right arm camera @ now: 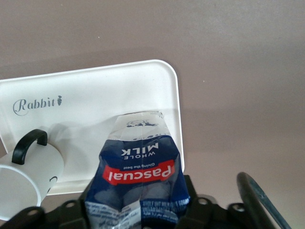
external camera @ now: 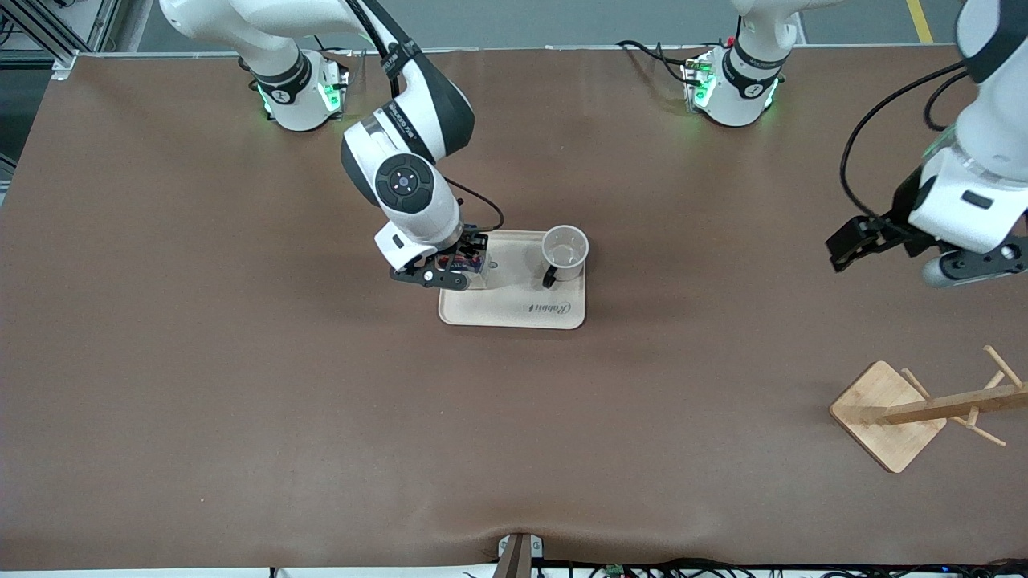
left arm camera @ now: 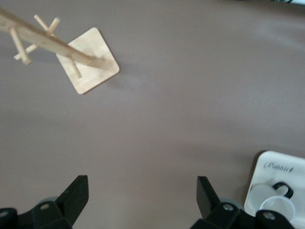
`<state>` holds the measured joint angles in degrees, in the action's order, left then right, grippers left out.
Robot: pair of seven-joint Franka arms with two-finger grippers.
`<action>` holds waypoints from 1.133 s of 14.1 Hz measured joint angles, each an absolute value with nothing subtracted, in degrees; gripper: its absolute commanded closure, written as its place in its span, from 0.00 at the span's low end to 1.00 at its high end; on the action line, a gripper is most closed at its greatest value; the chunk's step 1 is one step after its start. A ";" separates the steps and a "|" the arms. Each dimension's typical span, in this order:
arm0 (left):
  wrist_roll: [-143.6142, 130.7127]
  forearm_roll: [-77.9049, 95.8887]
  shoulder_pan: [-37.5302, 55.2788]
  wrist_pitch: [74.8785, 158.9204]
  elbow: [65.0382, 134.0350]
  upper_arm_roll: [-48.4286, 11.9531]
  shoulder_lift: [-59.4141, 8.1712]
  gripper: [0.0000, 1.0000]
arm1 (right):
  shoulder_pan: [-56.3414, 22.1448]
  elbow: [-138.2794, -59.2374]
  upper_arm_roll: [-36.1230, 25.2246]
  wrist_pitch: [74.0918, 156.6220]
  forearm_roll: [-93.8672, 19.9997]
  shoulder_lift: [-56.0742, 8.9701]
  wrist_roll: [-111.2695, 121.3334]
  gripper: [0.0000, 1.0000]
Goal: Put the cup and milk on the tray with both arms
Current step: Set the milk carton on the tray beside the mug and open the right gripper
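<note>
The cream tray (external camera: 514, 309) lies mid-table. The white cup (external camera: 564, 253) with a black handle stands upright on the tray's corner toward the left arm's end. My right gripper (external camera: 462, 265) is shut on the dark blue milk (external camera: 468, 261) carton and holds it over the tray's end toward the right arm. In the right wrist view the milk (right arm camera: 138, 174) sits between the jaws, its bottom over the tray (right arm camera: 95, 100), with the cup (right arm camera: 26, 179) beside it. My left gripper (external camera: 843, 245) is open and empty above bare table; its wrist view shows the tray (left arm camera: 281, 169) and cup (left arm camera: 276, 202).
A wooden rack with a square base (external camera: 887, 413) and pegs stands near the left arm's end of the table, closer to the front camera; it also shows in the left wrist view (left arm camera: 90, 62). The brown table mat surrounds the tray.
</note>
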<state>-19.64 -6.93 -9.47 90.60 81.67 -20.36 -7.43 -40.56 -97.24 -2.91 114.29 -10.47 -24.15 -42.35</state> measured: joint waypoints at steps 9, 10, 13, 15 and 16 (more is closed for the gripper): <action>-8.50 -3.53 -2.81 86.47 82.19 -7.09 -2.54 0.00 | -42.23 -97.11 -3.22 117.09 -10.49 -25.88 -44.88 0.00; -8.41 -3.52 -2.27 86.24 82.49 -6.73 -2.15 0.00 | -42.23 -96.86 -3.37 117.09 -10.50 -25.86 -45.69 0.00; -8.38 -3.52 0.04 86.21 83.49 -4.71 -1.24 0.00 | -42.21 -95.42 -3.70 116.46 -10.51 -25.61 -46.75 0.00; -8.32 -3.06 0.19 86.21 84.12 -4.67 -0.87 0.00 | -42.13 -92.40 -3.93 113.81 -10.53 -25.39 -47.17 0.00; -8.32 -2.70 0.20 86.21 84.57 -4.78 -0.66 0.00 | -41.94 -90.02 -4.11 110.85 -10.53 -25.25 -47.51 0.00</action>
<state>-8.32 -2.70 0.20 86.21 84.57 -4.78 -0.66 -41.94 -90.02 -4.11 110.85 -10.53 -25.25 -47.51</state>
